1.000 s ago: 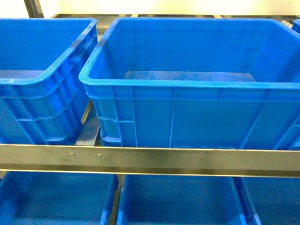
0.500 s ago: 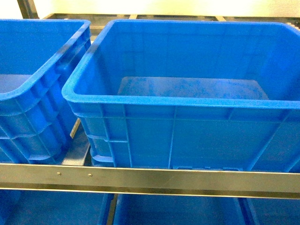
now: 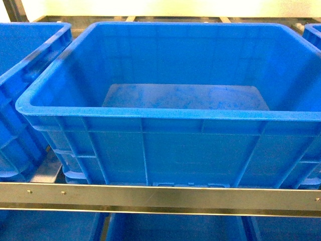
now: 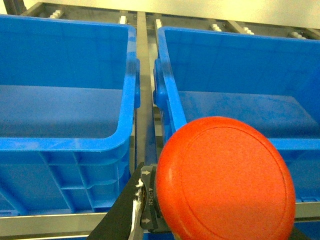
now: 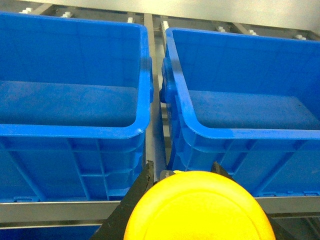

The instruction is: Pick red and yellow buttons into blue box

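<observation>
Blue box [image 3: 170, 135] now sits nearer and centred versus a second ago. Left gripper [image 4: 150, 210] clamps red button [image 4: 225, 180], right gripper [image 5: 180, 180] clamps yellow button [image 5: 197, 207], both just short of the box.

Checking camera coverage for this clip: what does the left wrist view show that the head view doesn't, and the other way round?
Only the left wrist view shows the red button, its round cap filling the lower right, held close to the camera with dark jaws at its left edge. It also shows the gap and roller rails between two crates.

The head view shows more of the steel shelf rail in front and of the blue bins on the level below.

Both show the blue box, deep, with nothing visible inside, and a second crate to its left.
</observation>
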Robot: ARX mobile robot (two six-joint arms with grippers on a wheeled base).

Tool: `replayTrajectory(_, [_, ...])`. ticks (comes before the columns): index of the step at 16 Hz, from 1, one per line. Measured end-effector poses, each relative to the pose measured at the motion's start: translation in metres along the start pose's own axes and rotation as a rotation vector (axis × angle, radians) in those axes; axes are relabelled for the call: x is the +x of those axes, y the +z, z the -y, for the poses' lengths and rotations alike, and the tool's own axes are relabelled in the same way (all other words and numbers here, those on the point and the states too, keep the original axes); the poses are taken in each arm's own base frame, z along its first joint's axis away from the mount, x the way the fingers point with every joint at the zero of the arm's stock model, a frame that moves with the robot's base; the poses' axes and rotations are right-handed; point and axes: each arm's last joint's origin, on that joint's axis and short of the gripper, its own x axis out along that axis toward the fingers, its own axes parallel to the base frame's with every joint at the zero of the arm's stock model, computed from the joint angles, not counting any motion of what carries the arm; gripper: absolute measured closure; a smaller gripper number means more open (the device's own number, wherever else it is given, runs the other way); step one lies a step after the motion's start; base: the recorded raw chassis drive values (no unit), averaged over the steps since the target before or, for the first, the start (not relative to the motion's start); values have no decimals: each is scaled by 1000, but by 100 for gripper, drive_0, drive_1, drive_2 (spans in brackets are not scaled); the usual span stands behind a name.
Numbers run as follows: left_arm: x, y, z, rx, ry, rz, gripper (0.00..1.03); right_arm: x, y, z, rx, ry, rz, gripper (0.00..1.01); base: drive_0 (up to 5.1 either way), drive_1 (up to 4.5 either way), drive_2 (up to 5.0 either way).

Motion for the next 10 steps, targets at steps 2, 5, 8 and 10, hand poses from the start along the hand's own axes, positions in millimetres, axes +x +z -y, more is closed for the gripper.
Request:
replayTrajectory(2, [-1,1,0,-1,0,8,71,0,0,0,1,0,3,73,497,-244,-244])
replayTrajectory(5, [0,0,0,0,1,2,71,0,0,0,1,1,4,73,497,-244,-244])
replayTrajectory(8, [0,0,0,0,1,-1,71,0,0,0,0,2,0,73,497,-244,-244])
replayTrajectory(10, [0,0,0,0,1,2,71,0,0,0,0,2,0,73,497,-244,-244])
